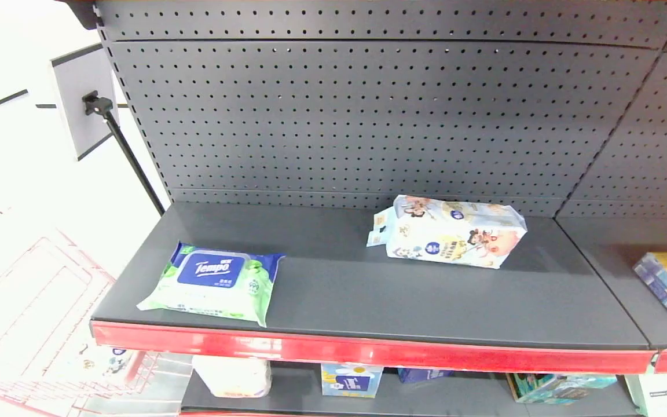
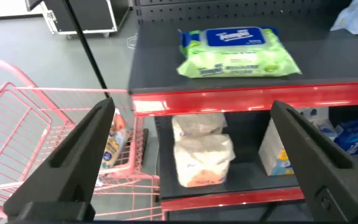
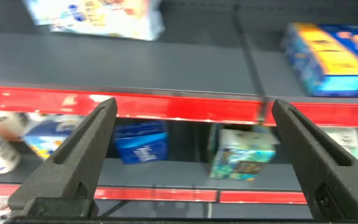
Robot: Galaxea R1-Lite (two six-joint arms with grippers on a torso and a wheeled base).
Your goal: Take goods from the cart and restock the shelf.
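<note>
Shelf: dark grey metal shelf board (image 1: pixel 339 289) with a red front strip and a pegboard back
Stock on it: green-and-blue soft pack of wet wipes (image 1: pixel 212 284) lies flat at the left front; white printed plastic tissue pack (image 1: pixel 449 231) lies toward the back, right of centre, well apart from it
Cart: pink wire cart (image 2: pixel 17 93) stands off the shelf's left end, lower than the board; small printed pack (image 2: pixel 112 146) rests inside against its wire wall, seemingly on end, though wires and a finger hide much of it
Left claw: left gripper (image 2: pixel 192 109) has its jaws spread wide with nothing between them; it faces the shelf's left front edge
Right claw: right gripper (image 3: pixel 194 106) is likewise wide open and empty; it faces the red strip farther right
Nearer arm: left, by my judgement; the cart lies to the robot's left and below, so that claw would swing leftward and down, closing across the pack's short side
</note>
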